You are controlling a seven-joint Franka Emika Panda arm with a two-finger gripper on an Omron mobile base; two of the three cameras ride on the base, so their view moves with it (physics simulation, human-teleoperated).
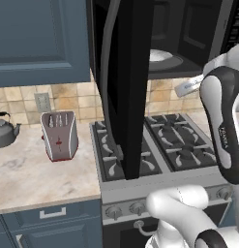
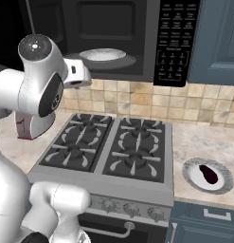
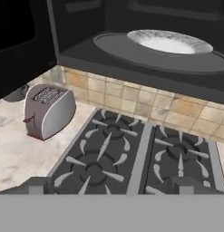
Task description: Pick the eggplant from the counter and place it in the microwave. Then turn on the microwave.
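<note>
I see the microwave (image 2: 109,38) door open, its white plate (image 2: 102,54) bare. The eggplant (image 2: 209,173) lies on a plate (image 2: 222,182) on the counter (image 2: 199,137), at my four o'clock. My gripper (image 3: 111,186) spreads wide, carrying nothing. Everything remains: pick, place, start.

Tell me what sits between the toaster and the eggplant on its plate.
The gas stove, its four burners bare, lies between the toaster and the eggplant, as the right base view shows.
</note>
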